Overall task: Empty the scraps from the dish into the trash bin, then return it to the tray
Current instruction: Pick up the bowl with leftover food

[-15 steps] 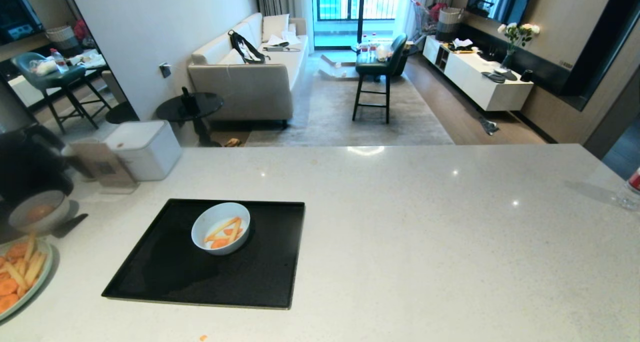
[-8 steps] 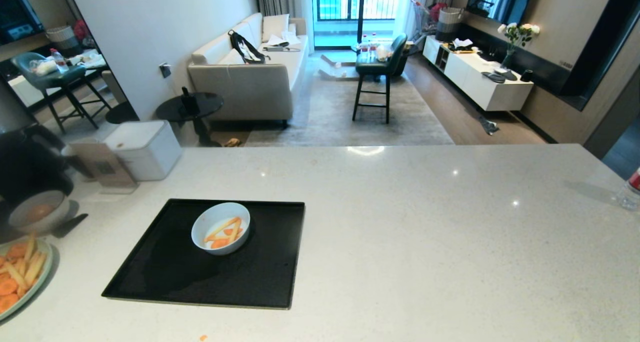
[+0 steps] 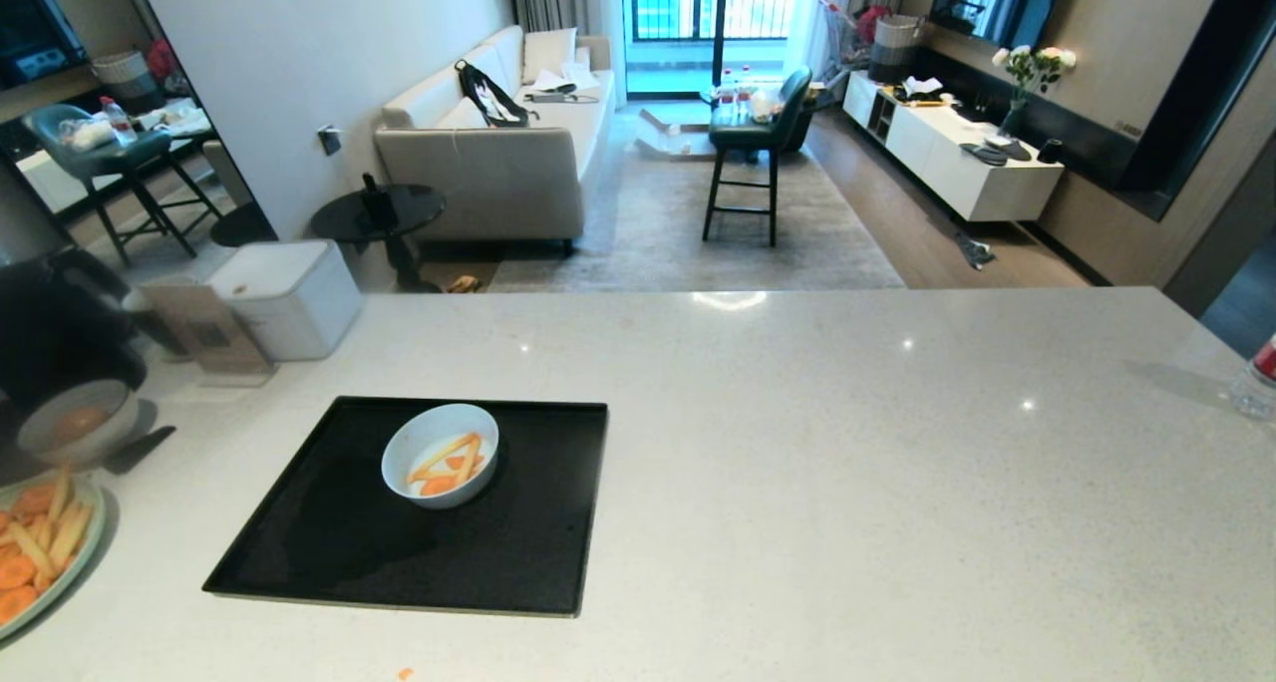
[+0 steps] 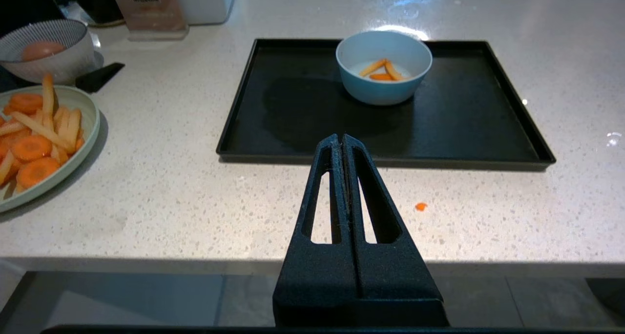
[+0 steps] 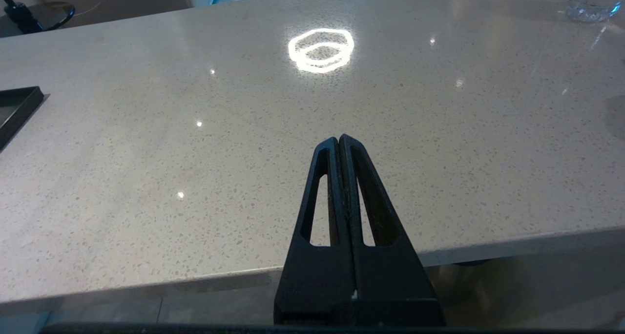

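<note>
Ahead of the left gripper [image 4: 342, 139], fingers pressed together, dish [image 4: 384, 66] on tray [image 4: 302, 143].

Both the left gripper [image 4: 342, 139] and right gripper [image 5: 338, 139] are matte black, tapered (each finger slotted lengthwise).

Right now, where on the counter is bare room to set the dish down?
The widest bare patch runs from the tray right to the bottle. A narrower strip lies between tray and near edge, holding one orange crumb. The left end is crowded: green plate, grey bowl, white box.
</note>
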Controlling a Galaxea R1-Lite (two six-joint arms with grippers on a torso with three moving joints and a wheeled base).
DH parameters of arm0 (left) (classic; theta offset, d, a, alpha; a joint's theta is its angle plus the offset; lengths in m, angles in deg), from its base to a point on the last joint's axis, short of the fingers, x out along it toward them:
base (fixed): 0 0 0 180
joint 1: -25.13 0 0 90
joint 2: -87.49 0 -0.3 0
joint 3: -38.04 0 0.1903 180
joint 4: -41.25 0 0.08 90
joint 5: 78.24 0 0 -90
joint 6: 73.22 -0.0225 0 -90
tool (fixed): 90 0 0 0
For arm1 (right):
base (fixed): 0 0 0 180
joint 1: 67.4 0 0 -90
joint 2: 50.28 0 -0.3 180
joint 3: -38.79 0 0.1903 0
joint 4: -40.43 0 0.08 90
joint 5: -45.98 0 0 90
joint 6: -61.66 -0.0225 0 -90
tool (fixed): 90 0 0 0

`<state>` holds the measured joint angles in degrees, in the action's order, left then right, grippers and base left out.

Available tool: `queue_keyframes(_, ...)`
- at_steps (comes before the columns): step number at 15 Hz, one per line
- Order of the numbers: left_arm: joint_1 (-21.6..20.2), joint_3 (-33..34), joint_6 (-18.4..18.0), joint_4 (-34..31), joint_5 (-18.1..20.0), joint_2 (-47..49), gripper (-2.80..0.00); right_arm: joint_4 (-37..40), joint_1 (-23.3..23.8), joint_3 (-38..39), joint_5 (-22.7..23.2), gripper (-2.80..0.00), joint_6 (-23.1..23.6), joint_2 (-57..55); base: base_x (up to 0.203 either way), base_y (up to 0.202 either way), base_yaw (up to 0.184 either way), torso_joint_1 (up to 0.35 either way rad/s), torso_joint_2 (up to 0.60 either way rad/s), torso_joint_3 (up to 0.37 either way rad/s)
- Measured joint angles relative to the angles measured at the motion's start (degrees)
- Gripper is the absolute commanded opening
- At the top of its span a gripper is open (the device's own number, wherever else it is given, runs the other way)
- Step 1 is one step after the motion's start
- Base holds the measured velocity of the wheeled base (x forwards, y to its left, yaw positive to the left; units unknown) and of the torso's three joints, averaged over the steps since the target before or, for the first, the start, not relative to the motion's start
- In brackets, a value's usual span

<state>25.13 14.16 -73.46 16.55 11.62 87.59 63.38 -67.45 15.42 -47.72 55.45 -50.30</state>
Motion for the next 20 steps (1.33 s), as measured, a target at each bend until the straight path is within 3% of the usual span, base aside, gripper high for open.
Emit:
queue_keyframes(3, 0.07, -4.45, -0.01, -3.89, -0.37, 3.3, -2.8, 0.0, 0.0, 0.0, -0.06, -2.8, -0.01, 0.0, 0.0, 0.0, 0.0, 0.0, 0.0, 0.0)
queue_keyframes(5, 0.6, -10.48, -0.18, -6.73, -0.46, 10.54, -2.8, 0.0, 0.0, 0.0, -0.07, -2.8, -0.01, 0.0, 0.0, 0.0, 0.0, 0.0, 0.0, 0.0)
queue_keyframes(11, 1.87, -33.13, -2.99, -9.0, -0.85, 42.27, -2.8, 0.0, 0.02, 0.0, -0.05, -2.8, 0.0, 0.0, 0.0, 0.0, 0.0, 0.0, 0.0, 0.0)
queue_keyframes(15, 2.12, -47.74, -7.55, -9.25, -1.03, 63.65, -2.8, 0.01, 0.02, 0.0, -0.05, -2.8, 0.02, 0.0, 0.0, 0.0, 0.0, 0.0, 0.0, 0.0)
queue_keyframes(18, 2.6, -54.13, -11.56, -9.28, -2.33, 77.42, -2.8, 0.01, 0.02, 0.0, -0.03, -2.8, 0.02, 0.0, 0.0, 0.0, 0.0, 0.0, 0.0, 0.0)
queue_keyframes(19, 2.84, -55.48, -13.1, -9.3, -3.83, 81.53, 0.0, 0.0, 0.02, 0.0, -0.02, -2.8, -0.01, 0.0, 0.0, 0.0, 0.0, 0.0, 0.0, 0.0)
queue_keyframes(20, 2.95, -56.54, -14.69, -9.18, -5.59, 85.27, 0.0, 0.0, 0.02, 0.0, -0.02, -2.8, -0.01, 0.0, 0.0, 0.0, 0.0, 0.0, 0.0, 0.0)
